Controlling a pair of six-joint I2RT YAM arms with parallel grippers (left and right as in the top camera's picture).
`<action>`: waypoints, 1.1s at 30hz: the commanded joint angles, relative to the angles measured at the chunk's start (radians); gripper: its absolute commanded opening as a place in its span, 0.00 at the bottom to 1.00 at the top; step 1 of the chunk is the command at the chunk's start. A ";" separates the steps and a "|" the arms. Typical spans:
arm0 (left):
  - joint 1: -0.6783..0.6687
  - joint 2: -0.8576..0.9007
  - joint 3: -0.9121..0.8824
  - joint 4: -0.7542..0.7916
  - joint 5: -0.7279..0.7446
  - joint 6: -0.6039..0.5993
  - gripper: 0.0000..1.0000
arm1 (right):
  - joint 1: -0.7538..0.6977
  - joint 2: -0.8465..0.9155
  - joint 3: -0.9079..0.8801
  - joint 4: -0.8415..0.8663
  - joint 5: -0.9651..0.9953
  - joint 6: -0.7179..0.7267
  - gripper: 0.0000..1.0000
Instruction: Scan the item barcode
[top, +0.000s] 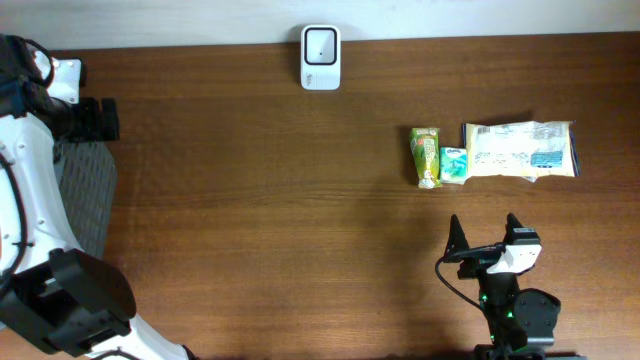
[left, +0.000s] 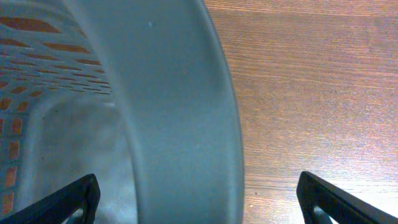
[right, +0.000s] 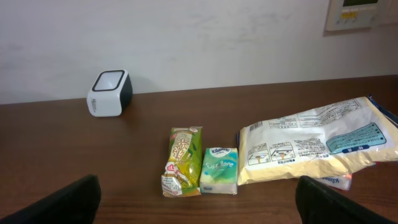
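Mock shop checkout, barcode scanner (top: 320, 57), packaged groceries (right: 311, 146), plastic basket (left: 180, 124)

Count on the table:
- barcode scanner (top: 320, 57): one
- green snack packet (top: 426, 156): one
- tissue pack (top: 453, 164): one
- large printed bag (top: 518, 150): one; something may lie under it, cannot tell
- grey basket (top: 95, 190): one
- robot arms: two, the left arm (top: 20, 200) and the right arm (top: 515, 305)
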 joint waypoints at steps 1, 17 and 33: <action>0.003 0.003 -0.004 -0.002 0.008 0.015 0.99 | -0.006 -0.011 -0.007 -0.002 0.009 -0.007 0.99; 0.001 -0.035 -0.004 -0.002 0.008 0.015 0.99 | -0.006 -0.011 -0.007 -0.002 0.009 -0.007 0.99; -0.084 -0.589 -0.004 -0.013 -0.044 0.015 0.99 | -0.006 -0.010 -0.007 -0.002 0.009 -0.007 0.99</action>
